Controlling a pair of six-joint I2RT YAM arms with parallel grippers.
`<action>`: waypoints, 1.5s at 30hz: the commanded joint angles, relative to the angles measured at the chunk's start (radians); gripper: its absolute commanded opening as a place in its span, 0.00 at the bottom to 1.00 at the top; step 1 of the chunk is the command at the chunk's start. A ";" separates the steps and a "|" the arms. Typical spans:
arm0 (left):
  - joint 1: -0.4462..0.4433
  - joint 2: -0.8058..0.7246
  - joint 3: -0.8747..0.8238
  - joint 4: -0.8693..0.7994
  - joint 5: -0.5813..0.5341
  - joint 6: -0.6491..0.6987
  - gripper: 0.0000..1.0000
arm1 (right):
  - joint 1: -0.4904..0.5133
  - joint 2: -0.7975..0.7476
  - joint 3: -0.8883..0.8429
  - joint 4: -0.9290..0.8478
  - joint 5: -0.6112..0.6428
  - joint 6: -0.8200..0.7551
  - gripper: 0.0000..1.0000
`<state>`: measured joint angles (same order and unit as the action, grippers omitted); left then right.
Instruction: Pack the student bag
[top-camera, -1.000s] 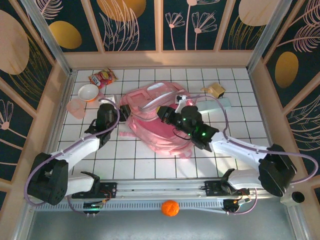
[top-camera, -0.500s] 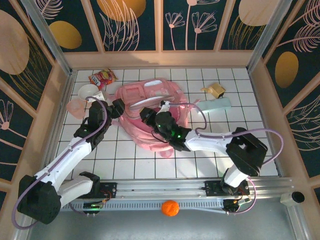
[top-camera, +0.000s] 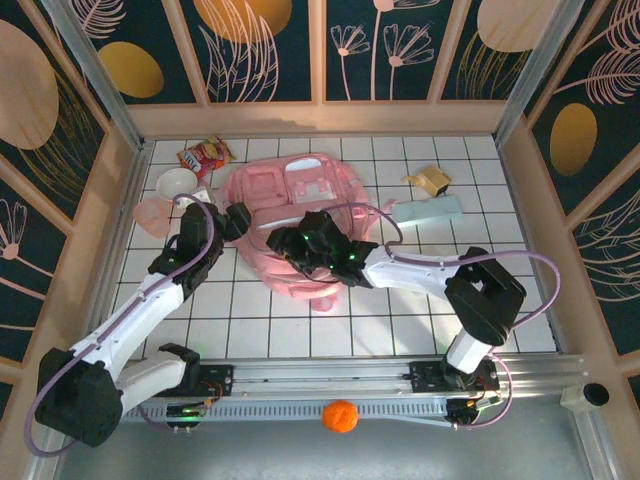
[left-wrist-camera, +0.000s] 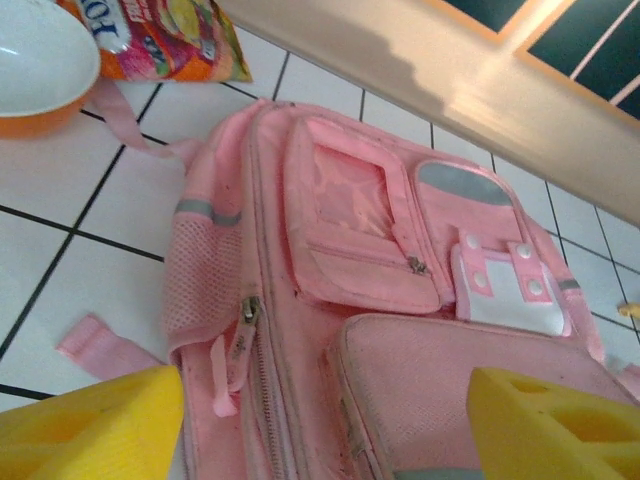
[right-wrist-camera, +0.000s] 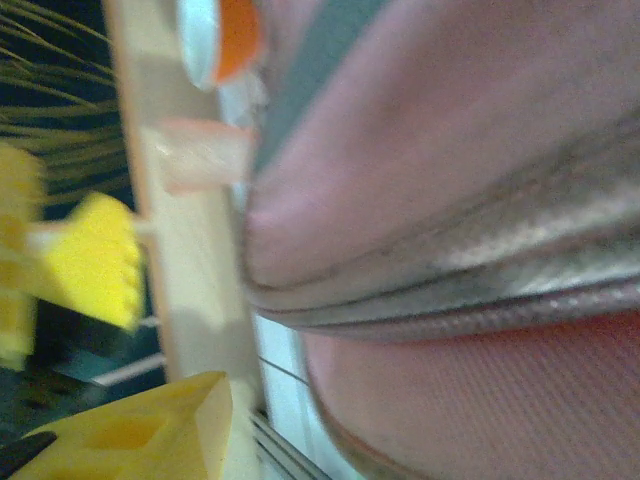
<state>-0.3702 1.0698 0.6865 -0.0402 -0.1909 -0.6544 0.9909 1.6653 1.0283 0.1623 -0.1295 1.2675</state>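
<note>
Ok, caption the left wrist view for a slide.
Open left pincer facing the pink student bag, pockets up, bowl and snack packet beyond.

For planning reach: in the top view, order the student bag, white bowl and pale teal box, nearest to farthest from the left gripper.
1. student bag, right beside the left gripper.
2. white bowl, behind-left.
3. pale teal box, far right.

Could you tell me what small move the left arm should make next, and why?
Probably ease the left gripper down onto the zipper pull on the student bag and close on it. The bag lies front-up and its main compartment is unzipped, but the flap lies over it, so nothing can go in yet. The gripper is open and empty, with that pull just ahead of its left finger.
</note>
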 joint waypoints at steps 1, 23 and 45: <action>0.002 0.021 -0.011 0.068 0.078 0.033 0.76 | 0.003 -0.055 0.035 -0.223 -0.113 -0.074 0.55; -0.018 0.188 0.064 0.171 0.096 0.109 0.81 | -0.693 -0.124 0.126 -0.821 0.107 -0.527 0.63; -0.018 0.206 0.049 0.161 0.078 0.203 0.84 | -0.863 0.274 0.369 -0.714 0.189 -0.421 0.99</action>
<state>-0.3836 1.2652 0.7250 0.1051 -0.1127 -0.4831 0.1364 1.8935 1.3437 -0.5465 0.0341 0.8185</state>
